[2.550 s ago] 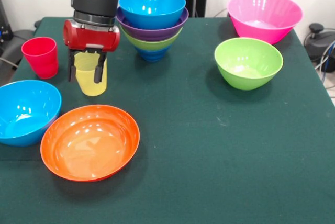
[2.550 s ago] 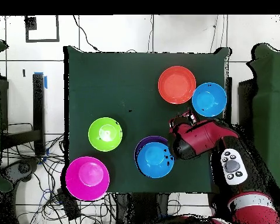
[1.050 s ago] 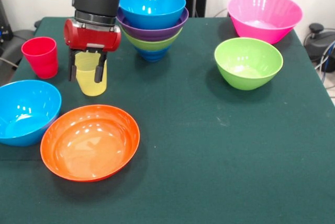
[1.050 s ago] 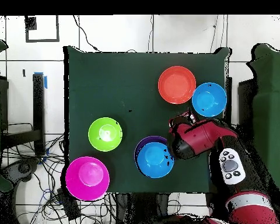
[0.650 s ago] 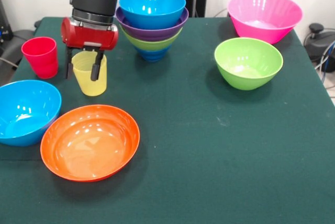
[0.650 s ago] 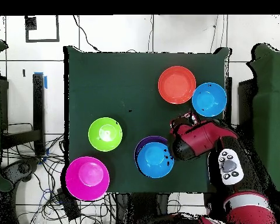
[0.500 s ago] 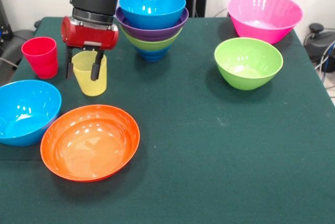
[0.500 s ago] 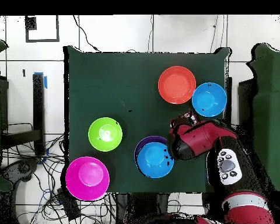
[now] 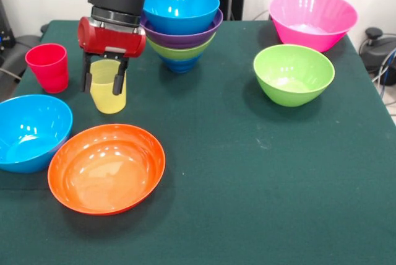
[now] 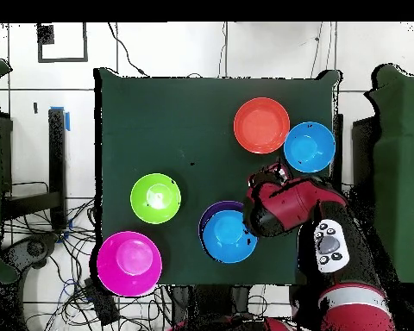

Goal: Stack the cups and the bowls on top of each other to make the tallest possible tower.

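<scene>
Hovering in front of the translucent yellow cup, with one dark finger at its left side and the other at its right front, both reaching down past the rim. Could not tell whether the gripper pressed on the cup or merely stood in front of it; fully parted either way, about the cup's width. Cup upright on the green table, base resting on the cloth, just below the red wrist housing. Hidden under the arm in the overhead view.

Stood just right of the gripper in the front view: the tower, a nested pile with light blue on top, purple below it, lime green next and a dark blue base barely peeking out beneath. Seen from overhead as a light blue disc ringed in purple, touching the arm's outline.

Sat upright near the table's left edge in the front view: the red cup, apart from the yellow one. Lay in front of both cups, mouths up: a second light blue bowl and the orange bowl, rims almost touching. Well apart on the right side: the lone lime green bowl and, behind it, the big pink bowl.
</scene>
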`<state>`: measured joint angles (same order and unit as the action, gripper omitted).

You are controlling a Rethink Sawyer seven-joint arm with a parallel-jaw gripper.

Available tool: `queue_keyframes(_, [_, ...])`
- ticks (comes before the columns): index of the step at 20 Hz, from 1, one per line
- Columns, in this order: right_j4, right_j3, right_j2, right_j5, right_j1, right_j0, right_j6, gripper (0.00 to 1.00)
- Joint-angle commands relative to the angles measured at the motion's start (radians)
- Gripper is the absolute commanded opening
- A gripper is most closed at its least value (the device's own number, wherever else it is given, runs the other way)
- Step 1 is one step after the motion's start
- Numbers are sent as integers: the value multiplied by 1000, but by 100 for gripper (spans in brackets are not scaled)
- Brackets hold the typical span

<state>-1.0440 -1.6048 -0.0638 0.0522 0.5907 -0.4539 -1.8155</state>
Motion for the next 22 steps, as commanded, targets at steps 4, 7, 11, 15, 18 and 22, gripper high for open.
queue_keyframes(4, [53, 44, -18, -42, -80, 36, -119, 100])
queue_keyframes(7, [59, 42, -26, -19, -86, 34, -102, 100])
queue_keyframes(11, [42, 42, -32, -13, -96, 35, -70, 100])
queue_keyframes(15, [23, 48, 13, -50, -107, 68, -79, 100])
queue_keyframes(18, [25, 50, 58, -90, -123, 98, -95, 100])
queue_keyframes(22, [40, 49, 99, -125, -133, 126, -106, 100])
